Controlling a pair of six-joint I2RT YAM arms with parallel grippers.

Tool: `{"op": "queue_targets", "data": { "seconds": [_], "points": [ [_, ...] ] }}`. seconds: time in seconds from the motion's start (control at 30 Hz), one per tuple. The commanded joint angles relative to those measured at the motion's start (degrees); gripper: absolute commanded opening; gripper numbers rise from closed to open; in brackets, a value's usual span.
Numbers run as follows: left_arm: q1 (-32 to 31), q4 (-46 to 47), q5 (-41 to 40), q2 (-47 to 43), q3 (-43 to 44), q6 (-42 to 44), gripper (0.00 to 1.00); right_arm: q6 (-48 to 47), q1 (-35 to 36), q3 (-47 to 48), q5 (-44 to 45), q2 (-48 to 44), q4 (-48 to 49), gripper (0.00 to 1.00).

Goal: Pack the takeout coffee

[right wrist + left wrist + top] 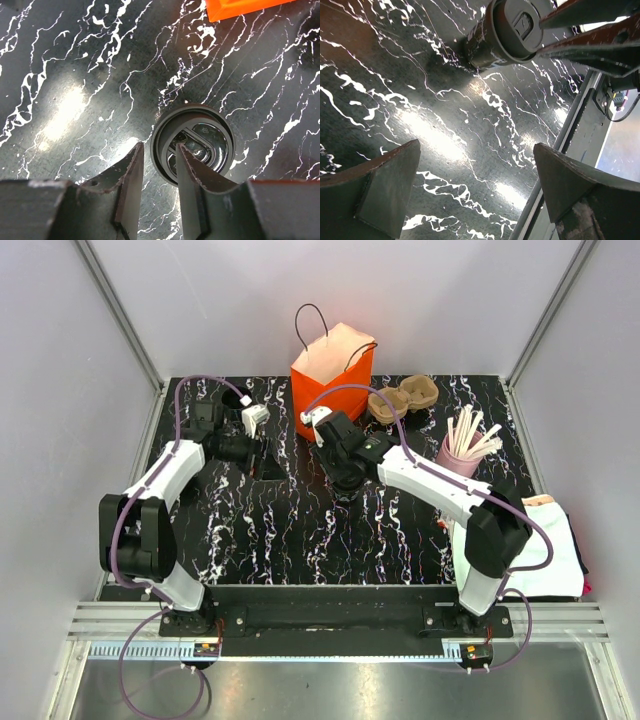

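Note:
The takeout coffee [210,145] is a small black cup with a round black lid, standing on the black marbled table in front of the orange paper bag [330,370]. My right gripper [160,150] is over it, its fingers narrowed in the air above the lid. In the top view the right gripper [345,478] hides most of the cup. The left wrist view shows the cup [495,35] with the right fingers [590,42] above its lid. My left gripper [477,185] is wide open and empty, just left of the cup [268,466].
The orange bag stands open at the back centre, and its base shows in the right wrist view [240,7]. A brown pulp tray [403,398] lies right of it. A pink cup with white sticks [458,455] stands at the right. A white cloth [545,540] lies on the table's front right corner.

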Motion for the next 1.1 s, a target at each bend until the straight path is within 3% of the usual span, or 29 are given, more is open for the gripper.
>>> {"op": "queue_targets", "data": {
  "seconds": [0.0, 1.07],
  "points": [
    [0.18, 2.68, 0.27, -1.88, -0.62, -0.03, 0.99, 2.02, 0.63, 0.51, 3.64, 0.59, -0.21, 0.37],
    [0.09, 4.44, 1.06, -3.46, -1.76, -1.08, 0.99, 2.72, 0.63, -1.60, 3.21, 3.05, 0.76, 0.29]
  ]
}}
